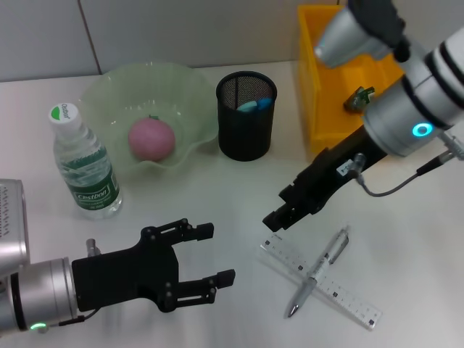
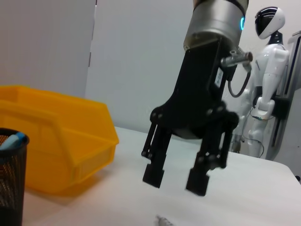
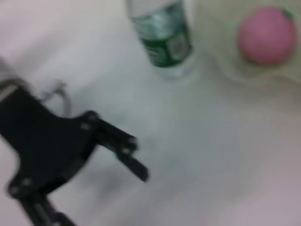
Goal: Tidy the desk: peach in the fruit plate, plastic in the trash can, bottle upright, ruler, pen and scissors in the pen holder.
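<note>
Nearest the head camera is my left gripper [image 1: 210,254], black, at about seven o'clock on the white desk [image 1: 217,196], its two fingers spread apart with nothing between them. My right gripper [image 1: 279,217] hangs just right of centre, pointing down toward the desk; the left wrist view shows its jaws parted and empty [image 2: 176,181]. Just below it, at five o'clock, the clear plastic ruler [image 1: 341,293] lies flat, and the silver pen [image 1: 319,272] lies across it, the two crossing and touching.

Up at eleven o'clock, the pink peach [image 1: 151,139] sits inside the pale green wavy-edged fruit plate [image 1: 109,90]. At nine o'clock, just beside the plate, the clear water bottle [image 1: 83,163] with green label and white cap stands upright; the right wrist view catches it too [image 3: 162,40]. At twelve o'clock the black mesh pen holder [image 1: 246,123] stands with something blue showing at its rim. At one o'clock the yellow plastic bin [image 1: 315,94] holds a small dark green item [image 1: 359,98] I can't make out clearly.
</note>
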Robot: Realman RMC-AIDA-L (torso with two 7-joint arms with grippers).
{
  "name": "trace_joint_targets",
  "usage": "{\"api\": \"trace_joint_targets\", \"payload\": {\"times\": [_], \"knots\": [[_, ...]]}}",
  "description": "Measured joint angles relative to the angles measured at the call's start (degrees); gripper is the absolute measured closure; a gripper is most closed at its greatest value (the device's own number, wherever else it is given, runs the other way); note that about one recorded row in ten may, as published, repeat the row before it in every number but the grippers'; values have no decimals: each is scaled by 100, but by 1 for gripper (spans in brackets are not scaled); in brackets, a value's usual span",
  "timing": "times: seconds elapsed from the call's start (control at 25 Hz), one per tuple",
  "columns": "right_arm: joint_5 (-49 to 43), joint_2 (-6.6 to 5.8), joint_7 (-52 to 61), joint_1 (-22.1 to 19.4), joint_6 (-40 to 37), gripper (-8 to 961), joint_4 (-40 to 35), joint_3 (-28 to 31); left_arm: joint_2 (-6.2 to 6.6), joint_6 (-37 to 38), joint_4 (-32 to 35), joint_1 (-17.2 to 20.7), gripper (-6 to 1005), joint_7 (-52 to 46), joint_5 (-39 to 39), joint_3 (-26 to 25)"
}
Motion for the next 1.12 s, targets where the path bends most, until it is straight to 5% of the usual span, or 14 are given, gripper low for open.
{"api": "trace_joint_targets", "payload": {"times": [0.72,1.12], "knots": [[-677,40,1988,42,1030,320,-111,-2356,35,-172,-2,26,196,-136,132,-24],[-689,42,2214,130,1269,320,-6,-2667,41,-145,-3,10,196,-89,368,-41]]}}
